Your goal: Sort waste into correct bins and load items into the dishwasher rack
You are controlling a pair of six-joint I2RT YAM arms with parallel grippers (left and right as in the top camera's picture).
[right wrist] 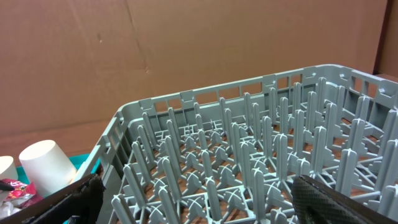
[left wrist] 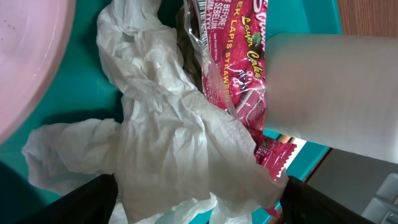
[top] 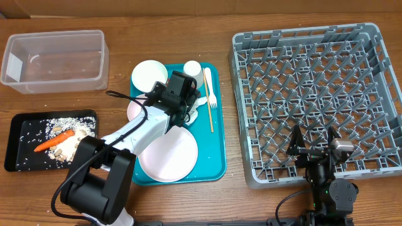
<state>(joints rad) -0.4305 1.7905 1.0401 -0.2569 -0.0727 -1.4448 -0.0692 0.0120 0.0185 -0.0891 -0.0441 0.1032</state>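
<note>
The left gripper (left wrist: 198,210) stands wide. Its two dark fingers (left wrist: 93,200) sit at either side of the crumpled tissue (left wrist: 161,137), which lies loose between them on the teal tray (left wrist: 87,84). Whether the fingers touch the tissue cannot be told. The red wrapper (left wrist: 239,68) lies just beside the tissue, partly under its folds. On the wrapper's other side is the white cup (left wrist: 329,87). The pale curve of a dish fills the opposite corner of the wrist view.

Seen from overhead, the left arm (top: 144,129) reaches across the teal tray and hides the tissue and wrapper. Around it on the tray are a bowl (top: 149,74) at the far left corner and a second bowl (top: 132,110) partly under the arm. The plate (top: 168,156) is at the near side. The fork (top: 212,97) is toward the right edge, with a thin tan stick (top: 210,116) beside it.

Left of the teal tray, the black tray (top: 9,147) holds the carrot (top: 53,143), some nuts (top: 66,150) and scattered grains (top: 38,125). The clear tub (top: 56,34) sits beyond it, apart from both trays.

The right gripper (top: 314,143) also stands wide, holding nothing. It is at the near edge of the rack (top: 301,31), right of the teal tray, and its wrist view looks across the grey pegs.
</note>
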